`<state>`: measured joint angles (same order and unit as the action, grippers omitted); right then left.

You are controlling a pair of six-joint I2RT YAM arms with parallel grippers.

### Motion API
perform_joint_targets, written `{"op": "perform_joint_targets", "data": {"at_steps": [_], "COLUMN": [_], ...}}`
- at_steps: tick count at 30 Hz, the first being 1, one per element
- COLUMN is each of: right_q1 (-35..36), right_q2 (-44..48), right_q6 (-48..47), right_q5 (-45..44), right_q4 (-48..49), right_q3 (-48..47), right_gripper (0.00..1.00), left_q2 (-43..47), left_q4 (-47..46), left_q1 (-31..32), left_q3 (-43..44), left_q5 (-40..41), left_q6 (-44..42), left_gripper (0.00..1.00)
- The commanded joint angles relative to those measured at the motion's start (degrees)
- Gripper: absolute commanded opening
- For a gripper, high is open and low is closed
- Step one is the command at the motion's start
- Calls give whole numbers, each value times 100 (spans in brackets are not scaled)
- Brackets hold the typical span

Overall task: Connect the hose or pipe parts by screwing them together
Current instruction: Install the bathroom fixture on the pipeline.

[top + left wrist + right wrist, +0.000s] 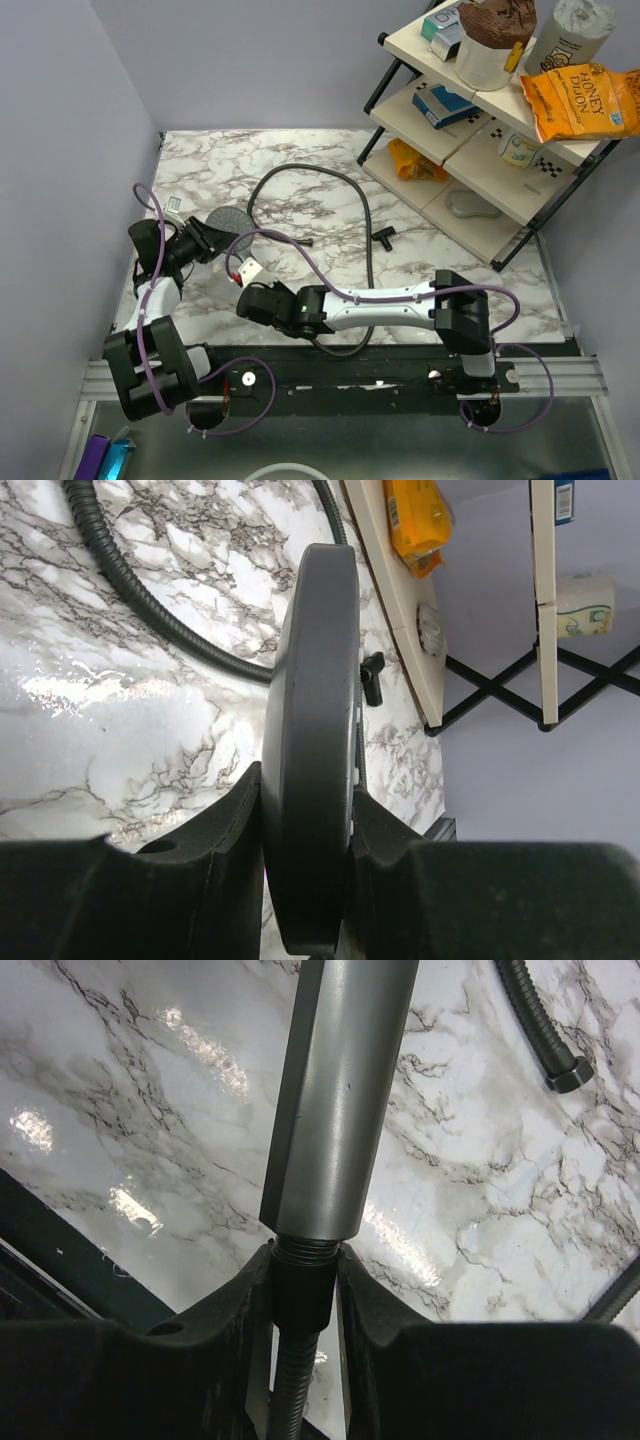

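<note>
The dark grey shower head [228, 218] is at the left of the table, and its round face [315, 730] stands edge-on between the fingers of my left gripper [308, 810], which is shut on it. Its straight handle [340, 1090] points toward my right gripper [303, 1270]. The handle's threaded end meets the dark end nut [302, 1285] of the black flexible hose [368, 240]. My right gripper's fingers are shut on that nut, and some thread shows above it. The hose's other end [565, 1072] lies loose on the marble. In the top view, my left gripper [212, 238] and right gripper [248, 292] are close together.
A shelf rack [480, 140] with snack bags, boxes and a tub stands at the back right. A small black T-shaped fitting [385, 235] lies on the marble near the hose. The black rail [350, 375] runs along the near edge. A wall closes off the left side.
</note>
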<state>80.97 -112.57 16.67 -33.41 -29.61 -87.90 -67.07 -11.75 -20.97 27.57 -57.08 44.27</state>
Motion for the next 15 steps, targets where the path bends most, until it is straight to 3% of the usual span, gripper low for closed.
{"op": "perform_joint_targets", "data": {"at_steps": [1,15], "right_q1": [-143,-898], "right_q2": [428,1326], "right_q6": [-93,319], "right_q5": [483,3514], "right_q4": [1131,3267], "right_q3": [299,1512], "right_gripper": [22,15], "left_q2": [54,132], "left_q4": [-354,-829], "left_q1": [216,296], "left_q3": [-121,-244], "left_q5": [-523,-682], "left_q6": [494,855], "left_gripper": [0,0]}}
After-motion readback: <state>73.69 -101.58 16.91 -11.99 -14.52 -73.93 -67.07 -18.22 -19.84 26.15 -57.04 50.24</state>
